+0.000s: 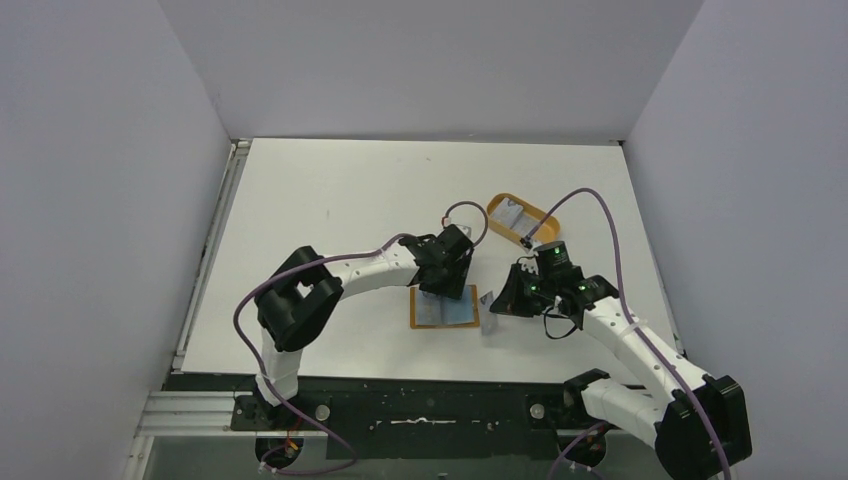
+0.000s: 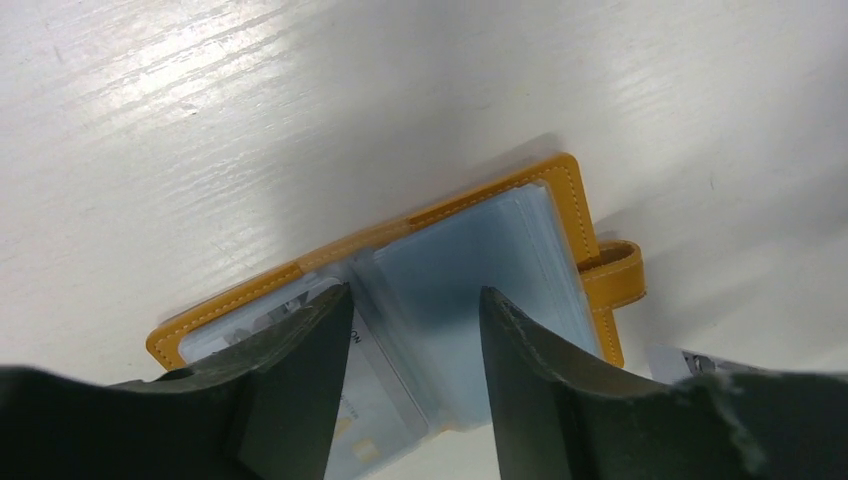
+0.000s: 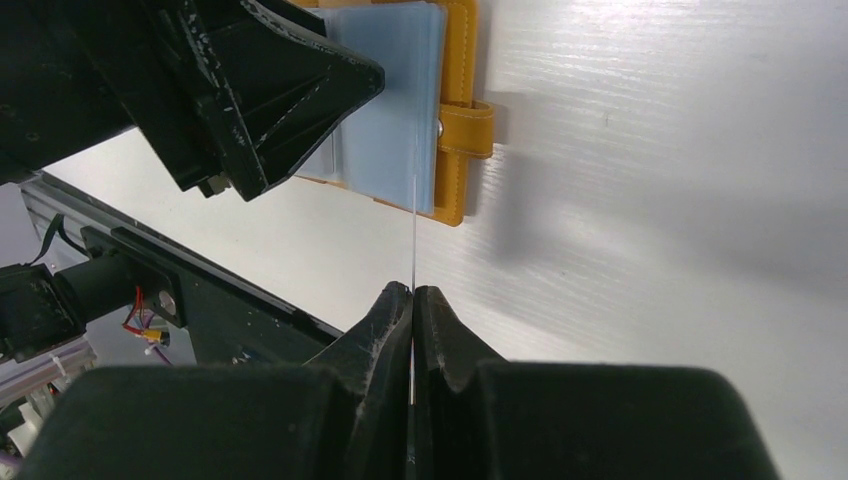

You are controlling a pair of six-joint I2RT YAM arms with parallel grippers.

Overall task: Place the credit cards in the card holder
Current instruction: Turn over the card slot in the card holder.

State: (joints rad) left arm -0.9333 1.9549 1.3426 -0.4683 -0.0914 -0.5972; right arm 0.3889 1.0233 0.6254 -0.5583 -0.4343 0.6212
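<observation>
Your right pincer [image 3: 411, 300] pinched a card [image 3: 414, 215] by one edge, just beside the open holder [image 3: 458, 150] on the counter [image 3: 650, 150]. Your left pincer [image 2: 413, 305] was spread over its pages. The card looked thin, light, slippery and bendy, so a gentle edge pinch suited it.

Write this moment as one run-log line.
left claw: open, over open wallet | right claw: shut on card, beside wallet's tab | step: card not yet inserted
</observation>
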